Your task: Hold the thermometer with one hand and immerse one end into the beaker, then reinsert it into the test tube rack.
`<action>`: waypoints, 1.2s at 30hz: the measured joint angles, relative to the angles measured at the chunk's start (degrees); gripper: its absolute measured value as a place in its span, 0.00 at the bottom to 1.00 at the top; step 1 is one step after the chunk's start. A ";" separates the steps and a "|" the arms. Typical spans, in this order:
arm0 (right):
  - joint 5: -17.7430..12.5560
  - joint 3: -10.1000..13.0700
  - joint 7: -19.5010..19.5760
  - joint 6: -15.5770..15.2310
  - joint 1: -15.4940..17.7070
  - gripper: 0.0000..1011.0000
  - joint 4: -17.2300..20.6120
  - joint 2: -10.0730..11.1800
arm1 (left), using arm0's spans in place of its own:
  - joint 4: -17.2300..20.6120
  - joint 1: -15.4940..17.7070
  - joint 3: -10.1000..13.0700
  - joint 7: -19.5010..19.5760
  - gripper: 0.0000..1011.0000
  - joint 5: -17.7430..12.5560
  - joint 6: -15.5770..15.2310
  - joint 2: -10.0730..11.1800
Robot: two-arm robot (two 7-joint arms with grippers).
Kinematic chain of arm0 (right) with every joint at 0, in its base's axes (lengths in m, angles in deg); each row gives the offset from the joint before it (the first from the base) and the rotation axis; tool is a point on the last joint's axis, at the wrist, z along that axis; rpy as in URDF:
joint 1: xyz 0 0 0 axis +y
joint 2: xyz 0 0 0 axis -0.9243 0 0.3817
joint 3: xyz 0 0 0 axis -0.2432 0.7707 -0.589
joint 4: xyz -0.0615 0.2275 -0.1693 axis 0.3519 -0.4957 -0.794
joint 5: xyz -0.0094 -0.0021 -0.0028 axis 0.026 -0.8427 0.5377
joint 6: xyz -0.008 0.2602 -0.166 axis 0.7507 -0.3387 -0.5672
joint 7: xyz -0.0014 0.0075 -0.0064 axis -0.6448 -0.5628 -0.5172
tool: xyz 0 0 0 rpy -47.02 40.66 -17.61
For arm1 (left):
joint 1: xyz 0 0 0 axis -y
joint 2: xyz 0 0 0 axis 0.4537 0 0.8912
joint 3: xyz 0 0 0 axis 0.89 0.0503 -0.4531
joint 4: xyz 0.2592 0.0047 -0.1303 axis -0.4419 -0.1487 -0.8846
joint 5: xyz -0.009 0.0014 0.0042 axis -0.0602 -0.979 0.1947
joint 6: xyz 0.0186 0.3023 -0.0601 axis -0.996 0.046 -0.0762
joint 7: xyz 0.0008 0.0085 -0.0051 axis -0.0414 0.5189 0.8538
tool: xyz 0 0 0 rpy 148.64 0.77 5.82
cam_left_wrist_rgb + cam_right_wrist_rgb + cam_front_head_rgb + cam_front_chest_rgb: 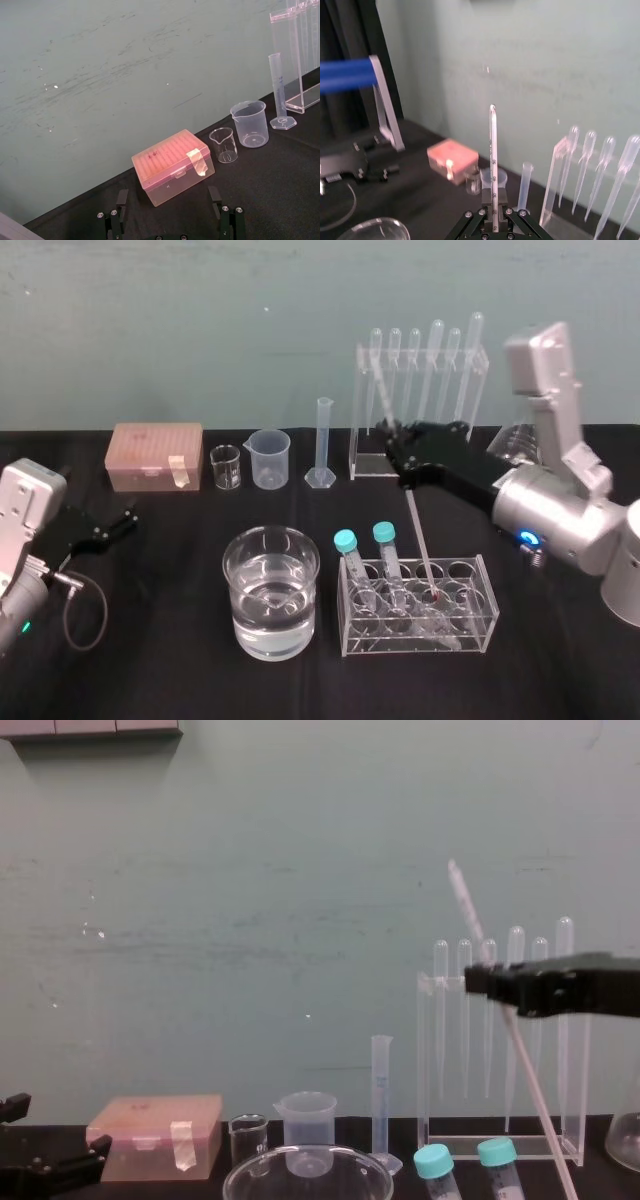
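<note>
My right gripper (395,443) is up over the middle of the table (150,660). Its fingers pinch the thermometer (420,540), which leans with its red tip down in the test tube rack (472,633) near the front edge. The beaker (245,625), with water in it, stands just beside the rack on its left. My left gripper (118,520) rests by the left edge with its fingers spread.
</note>
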 joint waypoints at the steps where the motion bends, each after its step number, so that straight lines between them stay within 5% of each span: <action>1: -0.23 0.50 -0.36 1.10 0.52 0.06 0.24 0.07 | 0.00 0.00 0.00 0.00 1.00 0.00 0.00 0.00; 10: -5.69 7.02 -5.77 12.86 8.23 0.06 2.23 1.69 | 0.00 0.00 0.00 0.00 1.00 0.00 0.00 0.00; 21: -10.69 10.49 -8.73 17.56 12.06 0.06 3.15 2.65 | 0.00 0.00 0.00 0.00 1.00 0.00 0.00 0.00; 36: -11.42 9.68 -9.76 19.77 10.40 0.06 2.04 1.61 | 0.00 0.00 0.00 0.00 1.00 0.00 0.00 0.00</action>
